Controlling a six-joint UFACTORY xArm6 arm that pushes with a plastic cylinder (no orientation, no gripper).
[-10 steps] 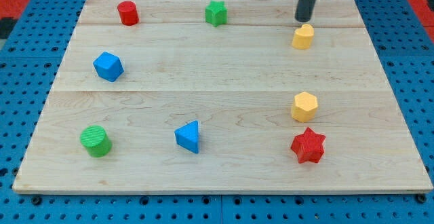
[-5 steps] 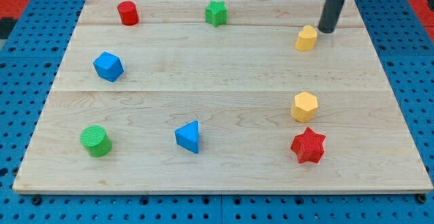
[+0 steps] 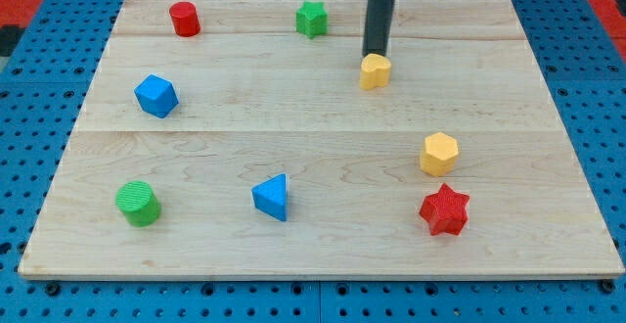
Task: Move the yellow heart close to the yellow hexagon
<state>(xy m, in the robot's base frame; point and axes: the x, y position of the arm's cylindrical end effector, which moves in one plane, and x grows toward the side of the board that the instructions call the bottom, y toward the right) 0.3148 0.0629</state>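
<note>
The yellow heart (image 3: 375, 71) lies on the wooden board right of centre in the upper half. My tip (image 3: 376, 54) stands just above it in the view, touching or nearly touching its top edge. The yellow hexagon (image 3: 439, 154) lies lower and to the right, well apart from the heart. The dark rod rises from the tip out of the view's top.
A red star (image 3: 445, 210) sits just below the yellow hexagon. A green star (image 3: 311, 18) and a red cylinder (image 3: 184, 19) lie near the top edge. A blue cube-like block (image 3: 156, 96), a green cylinder (image 3: 138, 204) and a blue triangle (image 3: 272, 197) lie on the left and lower middle.
My tip swung from above the heart to its right, then back left. The yellow heart has slid to the left and slightly down; the other blocks have not moved.
</note>
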